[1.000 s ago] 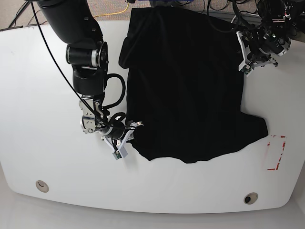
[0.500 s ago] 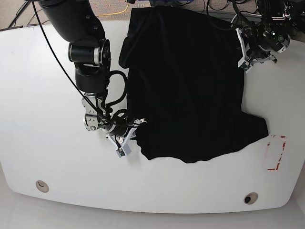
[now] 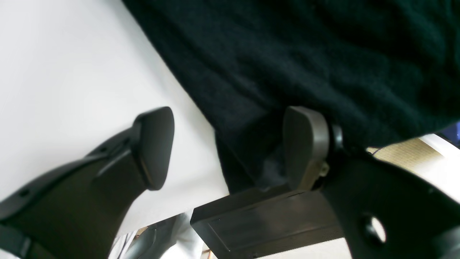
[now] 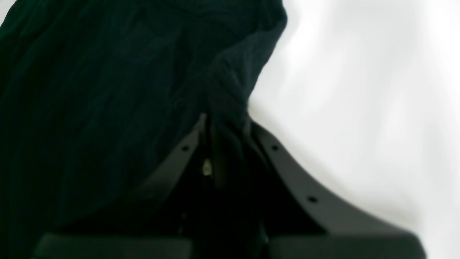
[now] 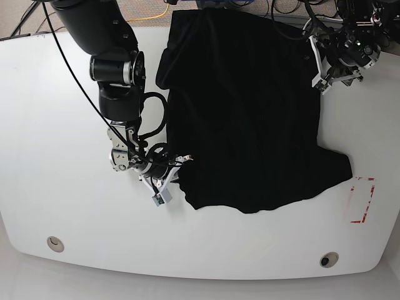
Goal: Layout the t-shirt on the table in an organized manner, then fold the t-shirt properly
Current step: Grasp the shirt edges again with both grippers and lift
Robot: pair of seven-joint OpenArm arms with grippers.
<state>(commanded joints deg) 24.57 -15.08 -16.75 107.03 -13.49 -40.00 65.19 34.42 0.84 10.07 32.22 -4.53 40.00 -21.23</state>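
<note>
The black t-shirt (image 5: 244, 112) lies spread across the centre and far part of the white worktop (image 5: 50, 125), its far edge hanging over the far rim and one sleeve reaching right toward the red tape mark (image 5: 361, 200). The right pincer (image 5: 172, 178) is clenched on a bunched fold of cloth at the near-left corner of the t-shirt. The left pincer (image 5: 319, 65) stands released at the t-shirt's far-right edge, one finger (image 3: 152, 144) over bare worktop and the other against the cloth.
</note>
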